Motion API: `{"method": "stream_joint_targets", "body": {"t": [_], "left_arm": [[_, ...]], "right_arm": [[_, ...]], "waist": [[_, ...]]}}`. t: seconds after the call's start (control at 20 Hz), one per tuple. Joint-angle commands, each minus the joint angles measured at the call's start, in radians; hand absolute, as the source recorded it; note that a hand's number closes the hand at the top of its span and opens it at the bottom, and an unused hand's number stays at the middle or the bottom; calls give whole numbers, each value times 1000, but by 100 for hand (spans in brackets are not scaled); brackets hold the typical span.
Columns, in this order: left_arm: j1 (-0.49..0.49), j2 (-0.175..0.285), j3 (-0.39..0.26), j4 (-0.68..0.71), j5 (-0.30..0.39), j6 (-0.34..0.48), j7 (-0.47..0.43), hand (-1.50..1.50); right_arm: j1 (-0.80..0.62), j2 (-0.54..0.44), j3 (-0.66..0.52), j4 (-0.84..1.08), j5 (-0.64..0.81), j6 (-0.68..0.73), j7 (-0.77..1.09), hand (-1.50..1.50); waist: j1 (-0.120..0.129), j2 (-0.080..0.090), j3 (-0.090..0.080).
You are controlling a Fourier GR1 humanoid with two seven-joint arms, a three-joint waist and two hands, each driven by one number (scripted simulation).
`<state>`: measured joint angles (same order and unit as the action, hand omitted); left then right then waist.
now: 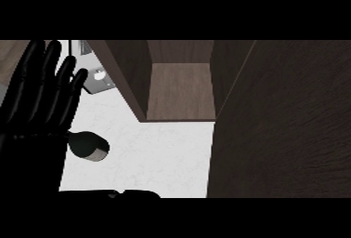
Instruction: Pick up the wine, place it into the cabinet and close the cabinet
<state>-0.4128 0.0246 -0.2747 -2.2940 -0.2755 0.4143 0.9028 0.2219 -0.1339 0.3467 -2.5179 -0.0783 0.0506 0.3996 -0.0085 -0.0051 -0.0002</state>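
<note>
Wine [89, 145]: dark bottle on the white tabletop [161, 158], just beside the resting left hand [34, 116], fingers [51, 69] straight and spread. Cabinet [182, 90]: open beyond. Advice: curl round the bottle's body before lifting.

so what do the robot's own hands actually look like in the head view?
Only the left hand shows: black all over, long slender fingers with faint lighter highlights along their edges, widening into a blocky black palm and wrist. No cables, markings or grey forearm visible. The right hand is out of view.
</note>
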Motion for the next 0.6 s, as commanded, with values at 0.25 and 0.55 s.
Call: {"method": "stream_joint_targets", "body": {"t": [0.25, 0.55], "left_arm": [[65, 53, 109, -72, 57, -51, 42, -150], [72, 139, 228, -117, 94, -105, 54, -150]], "right_arm": [[-51, -20, -47, -197, -64, -41, 160, -150], [-49, -40, -41, -212, -44, -47, 171, -150]], "waist": [[8, 3, -1], [6, 2, -1]]}}
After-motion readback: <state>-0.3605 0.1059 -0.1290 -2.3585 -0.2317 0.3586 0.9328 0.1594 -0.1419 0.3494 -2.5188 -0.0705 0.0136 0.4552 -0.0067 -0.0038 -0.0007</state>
